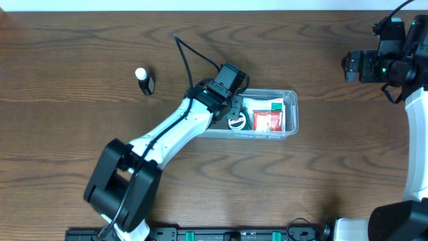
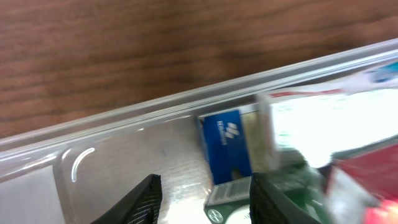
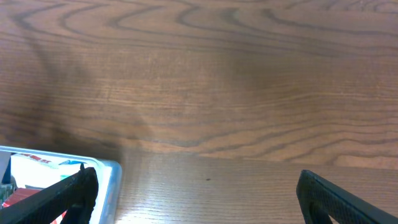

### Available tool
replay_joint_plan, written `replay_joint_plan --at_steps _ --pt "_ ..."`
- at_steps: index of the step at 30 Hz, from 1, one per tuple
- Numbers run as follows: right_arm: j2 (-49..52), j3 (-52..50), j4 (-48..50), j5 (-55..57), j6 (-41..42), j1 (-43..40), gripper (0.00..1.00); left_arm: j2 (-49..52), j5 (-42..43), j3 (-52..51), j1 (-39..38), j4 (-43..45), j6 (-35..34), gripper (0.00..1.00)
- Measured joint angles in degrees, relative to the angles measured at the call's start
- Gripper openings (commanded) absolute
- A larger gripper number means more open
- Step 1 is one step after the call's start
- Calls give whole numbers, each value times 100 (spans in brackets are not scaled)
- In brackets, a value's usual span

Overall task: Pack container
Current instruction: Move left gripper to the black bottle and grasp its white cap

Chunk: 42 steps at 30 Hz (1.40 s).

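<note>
Container (image 1: 295, 115) directly beneath left gripper (image 1: 232, 115)

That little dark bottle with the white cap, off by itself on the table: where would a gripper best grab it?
Probably the bottle by its dark body, just below the white cap, from above, fingers closing across its narrow width. The body is longer and straighter than the small round cap. Whether it stands or lies is unclear.
</note>
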Motion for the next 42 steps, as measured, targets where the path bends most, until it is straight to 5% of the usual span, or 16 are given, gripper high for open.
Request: replay_joint_plan --at_steps 15,24,32,42 --pt "0 0 0 0 0 0 99 -929 63 0 68 -474 192 53" --pt "0 0 0 0 0 0 99 -1637 76 1259 1449 -2704 612 54" --pt "0 0 0 0 0 0 99 -1539 57 1493 2938 -2557 938 58" --pt "0 0 0 0 0 0 99 -459 59 1495 3329 -1768 1257 62"
